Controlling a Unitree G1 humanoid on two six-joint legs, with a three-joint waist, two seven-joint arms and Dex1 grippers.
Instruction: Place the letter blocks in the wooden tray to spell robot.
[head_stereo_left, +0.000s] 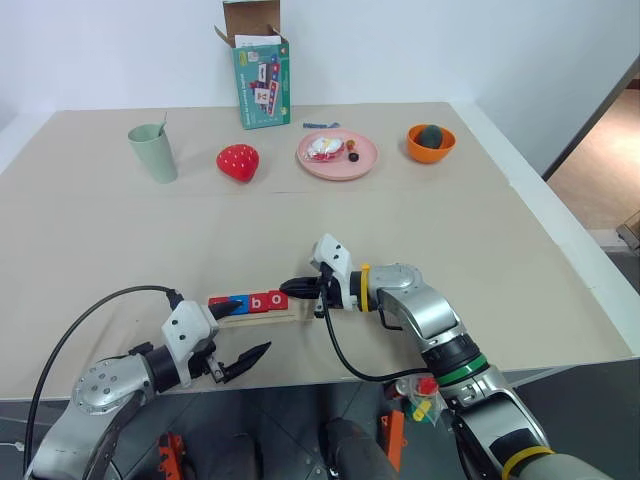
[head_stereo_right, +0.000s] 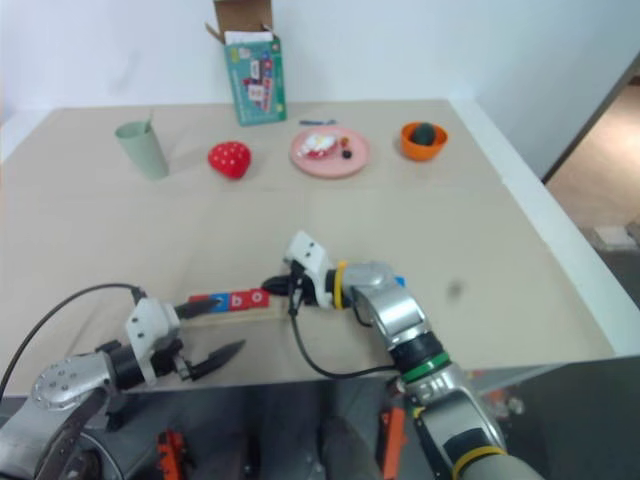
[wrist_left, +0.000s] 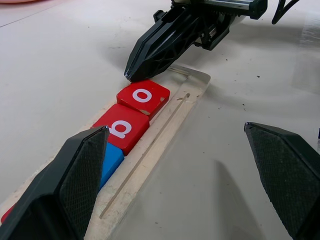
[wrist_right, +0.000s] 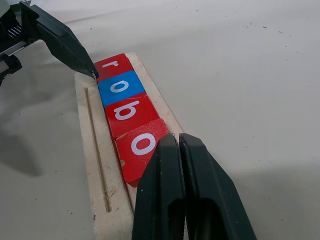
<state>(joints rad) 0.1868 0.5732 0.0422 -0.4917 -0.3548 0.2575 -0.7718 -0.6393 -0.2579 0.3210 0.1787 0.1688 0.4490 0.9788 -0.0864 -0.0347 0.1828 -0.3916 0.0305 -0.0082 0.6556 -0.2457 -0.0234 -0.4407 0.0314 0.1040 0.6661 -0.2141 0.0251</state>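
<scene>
letter blocks (wrist_right: 127, 111) "robo", wooden tray (wrist_right: 92, 150), probably snug

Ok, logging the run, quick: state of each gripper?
Left gripper: open, holding nothing.
Right gripper: closed, empty, tips at the last red o block.

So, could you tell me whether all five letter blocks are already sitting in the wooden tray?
No, the wooden tray holds four letter blocks, reading r, o, b, o, with no t block in it.
</scene>
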